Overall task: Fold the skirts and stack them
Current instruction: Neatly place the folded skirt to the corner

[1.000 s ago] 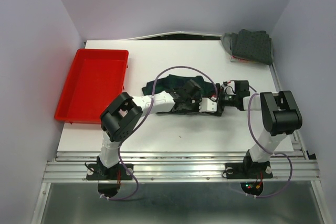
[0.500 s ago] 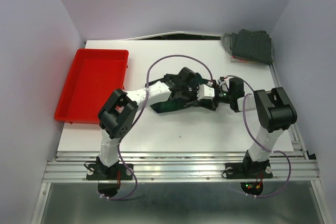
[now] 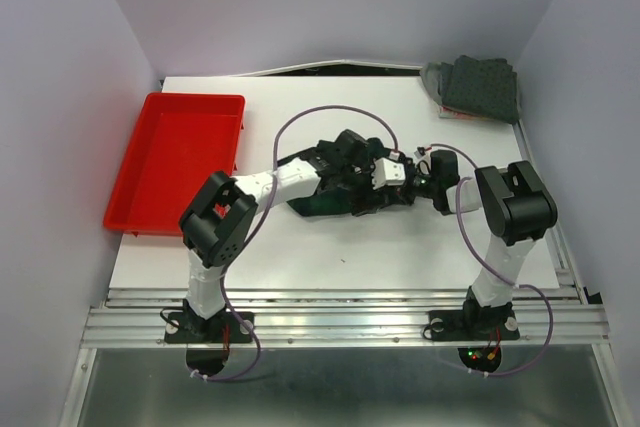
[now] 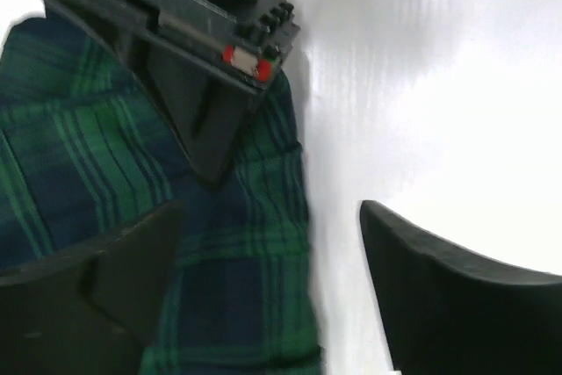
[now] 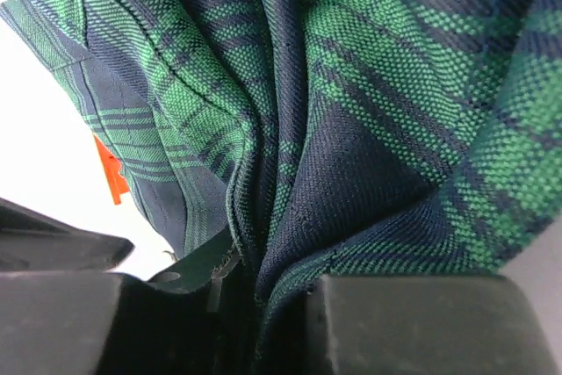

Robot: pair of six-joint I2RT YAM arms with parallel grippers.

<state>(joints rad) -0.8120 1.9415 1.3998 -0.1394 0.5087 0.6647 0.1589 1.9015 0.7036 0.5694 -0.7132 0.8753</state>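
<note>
- Top external view: the dark green-navy plaid pleated skirt lies bunched mid-table between the arms. A folded charcoal dotted skirt sits at the far right corner.
- Left gripper: fingers spread wide over the plaid's edge, holding nothing.
- Right gripper: pinching a gathered plaid fold.
- Risk: a one-sided pull may drag the cloth crooked and spoil the fold.

Table: white flat top; my 2 arm bases sit at its near edge.
Left side: red tray flat on the top, along the left edge.
Centre: plaid skirt, dk green-navy, bunched up on the top, apart from the tray.
Far-right corner: dotted charcoal skirt, folded, lying on a grey skirt whose edge shows at its left.
</note>
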